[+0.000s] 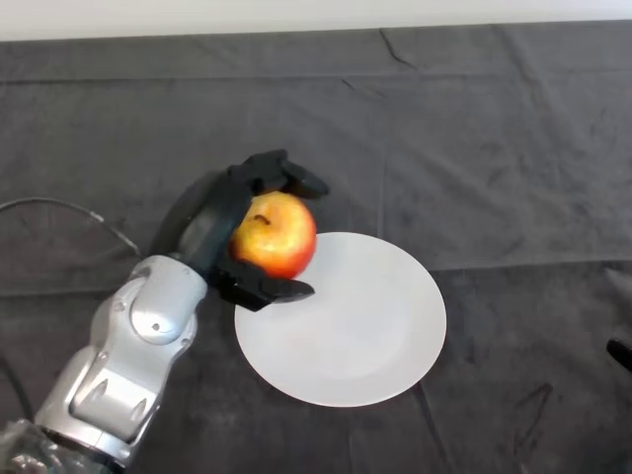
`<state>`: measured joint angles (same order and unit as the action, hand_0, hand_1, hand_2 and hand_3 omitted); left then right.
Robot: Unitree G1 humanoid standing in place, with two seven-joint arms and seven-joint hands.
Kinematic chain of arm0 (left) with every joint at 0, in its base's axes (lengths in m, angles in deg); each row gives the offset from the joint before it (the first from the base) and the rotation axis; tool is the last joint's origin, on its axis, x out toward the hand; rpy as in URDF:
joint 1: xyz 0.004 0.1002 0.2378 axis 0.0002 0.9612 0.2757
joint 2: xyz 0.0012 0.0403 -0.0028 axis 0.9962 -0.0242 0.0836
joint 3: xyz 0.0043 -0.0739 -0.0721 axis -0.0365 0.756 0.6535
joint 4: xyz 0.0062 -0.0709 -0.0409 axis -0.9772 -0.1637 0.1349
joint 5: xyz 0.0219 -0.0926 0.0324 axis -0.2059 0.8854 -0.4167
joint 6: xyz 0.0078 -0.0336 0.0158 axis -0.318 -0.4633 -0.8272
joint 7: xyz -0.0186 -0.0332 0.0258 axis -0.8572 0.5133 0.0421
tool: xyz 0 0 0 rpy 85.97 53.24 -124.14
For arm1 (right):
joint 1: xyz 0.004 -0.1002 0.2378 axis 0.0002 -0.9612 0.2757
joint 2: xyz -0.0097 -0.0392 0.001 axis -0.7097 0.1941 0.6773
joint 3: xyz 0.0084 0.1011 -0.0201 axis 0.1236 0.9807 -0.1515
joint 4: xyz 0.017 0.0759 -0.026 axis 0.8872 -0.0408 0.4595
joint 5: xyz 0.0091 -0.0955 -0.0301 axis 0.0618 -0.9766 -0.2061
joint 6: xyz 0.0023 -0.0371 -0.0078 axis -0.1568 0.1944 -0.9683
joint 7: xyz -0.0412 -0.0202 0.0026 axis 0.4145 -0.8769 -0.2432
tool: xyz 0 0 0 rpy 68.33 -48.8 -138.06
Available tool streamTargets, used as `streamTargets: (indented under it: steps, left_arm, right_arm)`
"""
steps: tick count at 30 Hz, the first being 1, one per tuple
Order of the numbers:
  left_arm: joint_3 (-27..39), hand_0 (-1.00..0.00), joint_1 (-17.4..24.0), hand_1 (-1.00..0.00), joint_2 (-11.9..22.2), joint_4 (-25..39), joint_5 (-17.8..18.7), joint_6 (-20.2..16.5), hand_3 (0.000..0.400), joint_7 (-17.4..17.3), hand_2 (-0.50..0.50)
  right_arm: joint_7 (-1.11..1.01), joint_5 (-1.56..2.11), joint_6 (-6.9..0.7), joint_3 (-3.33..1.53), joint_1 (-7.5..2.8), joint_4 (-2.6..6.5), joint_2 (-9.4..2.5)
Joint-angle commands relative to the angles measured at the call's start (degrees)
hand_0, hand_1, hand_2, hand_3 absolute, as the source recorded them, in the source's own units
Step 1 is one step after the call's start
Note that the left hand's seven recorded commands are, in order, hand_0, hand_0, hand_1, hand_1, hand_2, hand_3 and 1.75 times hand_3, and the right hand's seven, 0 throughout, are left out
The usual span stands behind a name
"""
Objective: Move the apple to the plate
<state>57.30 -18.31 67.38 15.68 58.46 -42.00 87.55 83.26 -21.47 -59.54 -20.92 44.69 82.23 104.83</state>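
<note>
A red and yellow apple is held in my left hand over the left rim of a white plate. The fingers curl over the apple's far side and the thumb wraps under its near side. I cannot tell whether the apple touches the plate or hangs just above it. The silver-grey arm comes in from the lower left.
A dark wrinkled cloth covers the table. A white strip runs along the far edge. A small dark object shows at the right edge of the view.
</note>
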Motion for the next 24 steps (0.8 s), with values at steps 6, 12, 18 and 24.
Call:
streamTargets:
  steps: [6,12,18,24]
  left_arm:
    - [-4.06,-1.0,-5.56,-1.0,-0.59,0.38,-1.15,1.02,0.4,-0.54,0.0]
    - [-6.67,-1.0,-6.09,-1.0,-1.02,-2.54,-0.88,2.63,0.4,-0.14,0.0]
    - [-8.48,-1.0,-7.13,-1.0,-1.1,-6.2,-0.39,4.16,0.4,-0.24,0.0]
    - [-9.91,-1.0,-8.05,-1.0,-1.71,-8.74,0.26,4.61,0.4,-0.1,0.0]
  right_arm:
    - [-0.57,1.28,-2.87,0.62,-0.38,2.96,-2.1]
    - [-0.53,1.33,-2.83,0.57,-0.38,2.98,-2.07]
    - [-0.49,1.39,-2.79,0.5,-0.37,2.99,-2.03]
    - [-0.44,1.46,-2.75,0.43,-0.37,3.01,-1.98]
